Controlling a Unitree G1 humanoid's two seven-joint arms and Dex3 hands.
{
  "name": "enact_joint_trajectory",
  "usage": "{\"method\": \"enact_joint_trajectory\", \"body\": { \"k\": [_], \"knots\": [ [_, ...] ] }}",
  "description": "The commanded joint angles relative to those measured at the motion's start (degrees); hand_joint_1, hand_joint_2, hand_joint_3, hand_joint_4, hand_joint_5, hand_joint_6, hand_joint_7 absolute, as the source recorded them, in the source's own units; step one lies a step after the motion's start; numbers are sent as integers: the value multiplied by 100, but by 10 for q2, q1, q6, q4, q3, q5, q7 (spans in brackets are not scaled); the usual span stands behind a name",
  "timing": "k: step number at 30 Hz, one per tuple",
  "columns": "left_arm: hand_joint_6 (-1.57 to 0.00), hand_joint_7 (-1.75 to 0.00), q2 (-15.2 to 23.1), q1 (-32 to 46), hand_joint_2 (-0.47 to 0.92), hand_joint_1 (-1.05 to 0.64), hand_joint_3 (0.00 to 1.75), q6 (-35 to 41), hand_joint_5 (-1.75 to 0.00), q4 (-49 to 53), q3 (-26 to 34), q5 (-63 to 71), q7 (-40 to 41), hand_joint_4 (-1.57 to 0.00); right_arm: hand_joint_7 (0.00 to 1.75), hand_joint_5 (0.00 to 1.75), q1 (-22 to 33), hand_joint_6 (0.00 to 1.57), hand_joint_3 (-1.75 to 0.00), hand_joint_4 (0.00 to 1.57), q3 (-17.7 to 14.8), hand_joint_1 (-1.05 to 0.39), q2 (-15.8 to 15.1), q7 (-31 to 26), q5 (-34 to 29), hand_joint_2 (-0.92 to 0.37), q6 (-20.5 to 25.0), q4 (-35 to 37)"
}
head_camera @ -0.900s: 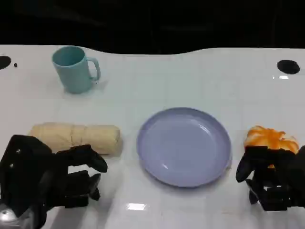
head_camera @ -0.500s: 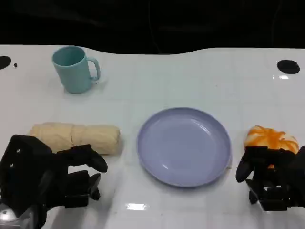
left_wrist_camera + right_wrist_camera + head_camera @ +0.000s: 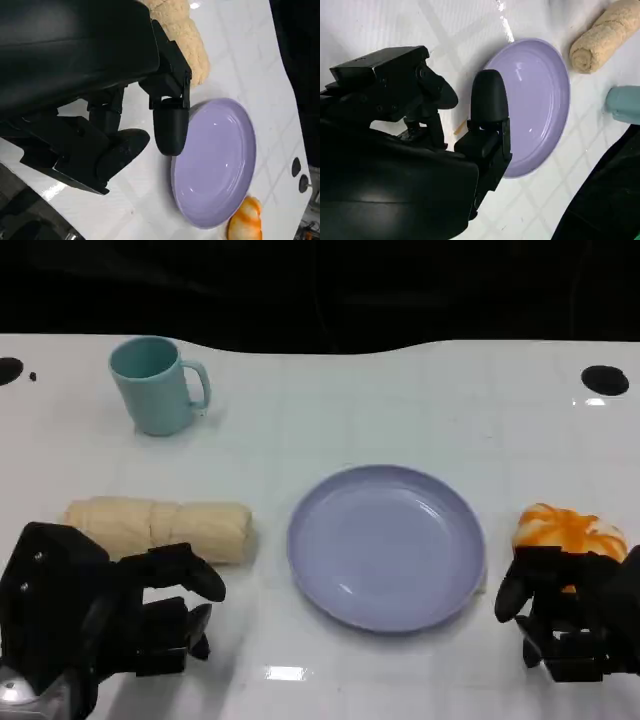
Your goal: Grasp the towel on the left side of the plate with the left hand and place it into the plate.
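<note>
A rolled beige towel (image 3: 160, 528) lies on the white table left of the lavender plate (image 3: 386, 545). My left hand (image 3: 110, 615) hovers just in front of the towel at the near left, fingers apart and holding nothing. In the left wrist view that hand (image 3: 125, 125) reaches toward the plate (image 3: 215, 165), with the towel (image 3: 182, 35) beside it. My right hand (image 3: 570, 615) sits at the near right, fingers apart and empty, also seen in the right wrist view as my right hand (image 3: 435, 115) near the plate (image 3: 535, 100) and the towel (image 3: 605, 37).
A teal mug (image 3: 155, 383) stands at the far left of the table. An orange bun-like object (image 3: 570, 530) lies right of the plate, just beyond my right hand. Two dark round holes (image 3: 605, 379) mark the table's far corners.
</note>
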Motion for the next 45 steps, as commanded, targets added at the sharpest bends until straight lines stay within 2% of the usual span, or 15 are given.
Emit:
{"method": "enact_joint_trajectory", "body": {
  "k": [1, 7, 10, 12, 13, 14, 16, 18, 20, 25, 29, 32, 35, 41, 45],
  "knots": [
    [-61, -152, 8, -3, 62, -4, 106, -2, -172, -1, 6, 0, 2, -60, 148, 167, -3, 64, -94, 65, -2, 9, -8, -3, -2, -71, -5, 3],
    [-63, -151, 8, -1, 61, -3, 108, -32, -174, 9, 8, 1, -1, -59, 148, 167, -4, 64, -95, 65, -2, 9, -9, -2, -2, -70, -2, 1],
    [-69, -129, 8, 3, 58, -4, 111, -43, -158, 3, 5, 17, 16, -60, 148, 167, -4, 64, -95, 65, -2, 9, -8, -2, 0, -70, -3, 1],
    [-69, -107, 3, 10, 57, -4, 107, -54, -138, -7, 4, 27, 31, -57, 148, 167, -3, 64, -96, 64, -2, 9, -7, -2, 0, -70, -5, 2],
    [-69, -98, 1, 13, 58, -4, 102, -63, -131, -10, 3, 33, 38, -56, 148, 167, -3, 64, -96, 64, -2, 9, -8, -2, 0, -70, -5, 1],
    [-69, -79, 0, 17, 63, -6, 90, -77, -119, -11, 2, 39, 43, -56, 148, 167, -2, 64, -96, 64, -2, 9, -8, -2, 0, -70, -6, 1],
    [-71, -56, -1, 23, 70, -8, 72, -122, -110, -1, 0, 47, 43, -54, 148, 168, -2, 64, -96, 64, -4, 9, -8, 0, 2, -70, -4, 0],
    [-74, -28, -1, 26, 83, -13, 44, -155, -99, 8, -3, 57, 46, -50, 148, 168, -1, 63, -96, 64, -3, 9, -9, 0, 1, -70, -5, 0],
    [-73, -14, 0, 27, 90, -15, 27, -173, -91, 14, -5, 66, 49, -48, 148, 168, -1, 63, -96, 64, -3, 9, -10, 0, 0, -69, -5, 0],
    [-62, -1, -3, 29, 92, -19, 10, -236, -74, 38, -7, 89, 62, -36, 148, 168, -2, 63, -95, 64, 0, 8, -11, -2, -4, -70, -5, -1],
    [-51, 0, 4, 28, 91, -27, 4, -307, -65, 66, -11, 141, 104, -25, 148, 167, 1, 63, -96, 65, 2, 9, -7, -5, -4, -69, -1, -8],
    [-46, 0, 18, 28, 92, -34, 3, -333, -60, 76, -16, 190, 135, -20, 148, 168, 4, 64, -97, 65, 3, 9, -5, -4, -1, -69, -3, -10],
    [-43, 0, 31, 27, 90, -30, 1, -370, -59, 87, -19, 230, 163, -18, 148, 167, 8, 64, -98, 65, 2, 8, -3, -3, 3, -68, 1, -14],
    [-40, 0, 59, 27, 89, -39, 0, -372, -59, 62, -34, 342, 227, -21, 149, 167, 13, 65, -99, 65, 1, 8, -4, -4, 3, -68, 4, -25],
    [-32, 0, 74, 22, 89, -45, 0, -330, -54, 35, -43, 411, 241, -19, 149, 168, 15, 65, -99, 65, 2, 8, -7, -3, 1, -68, 3, -29]
  ]
}}
